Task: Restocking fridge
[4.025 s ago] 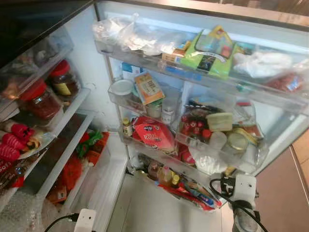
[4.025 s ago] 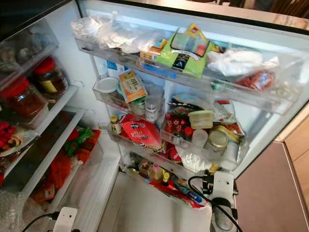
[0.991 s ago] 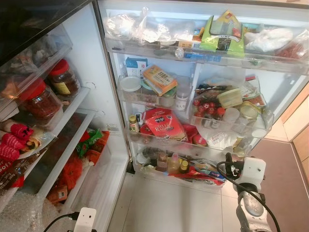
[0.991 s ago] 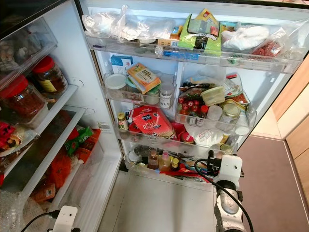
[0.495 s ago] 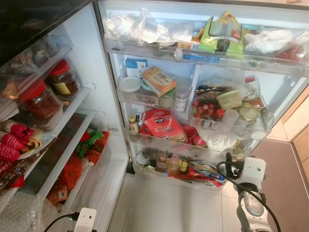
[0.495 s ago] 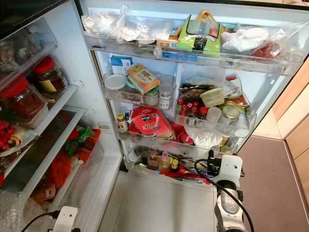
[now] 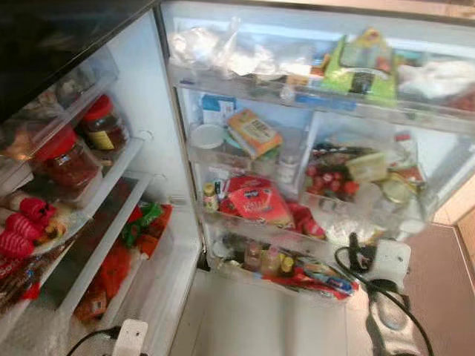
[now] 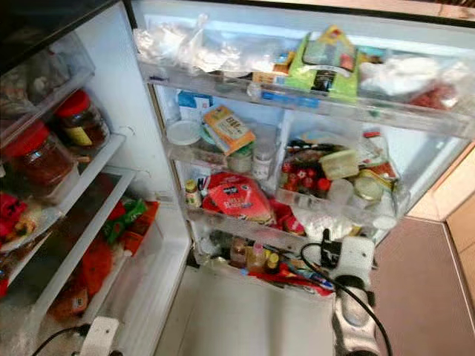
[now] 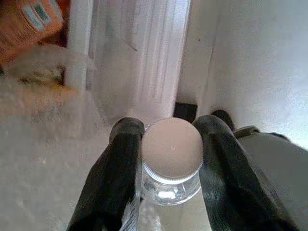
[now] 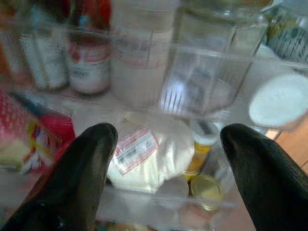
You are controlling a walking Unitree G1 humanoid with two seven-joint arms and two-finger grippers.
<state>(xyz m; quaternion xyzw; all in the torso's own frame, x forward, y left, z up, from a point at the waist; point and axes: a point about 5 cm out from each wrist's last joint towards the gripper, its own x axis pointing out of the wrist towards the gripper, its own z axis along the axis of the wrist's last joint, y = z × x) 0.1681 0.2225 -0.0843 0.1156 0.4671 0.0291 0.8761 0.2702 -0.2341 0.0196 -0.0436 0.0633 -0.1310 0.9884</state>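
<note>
Left gripper [image 9: 169, 144] is clamped on a clear glass bottle with a silver screw cap [image 9: 172, 153], low by the open white fridge [image 8: 152, 174] (view is blurred). Right gripper [image 10: 166, 144], fingers spread wide and holding nothing, faces the clear plastic door shelf [image 10: 144, 48] crowded with jars.

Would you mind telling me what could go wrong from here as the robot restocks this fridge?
1. The door shelves look crammed, so pushing the bottle in may knock out a neighbour such as the tilted orange box.
2. The left gripper holds the bottle just under its cap, so it might swing or slip.
3. The right gripper, jaws open, sits close to the clear rail and the white bag and could snag them.
</note>
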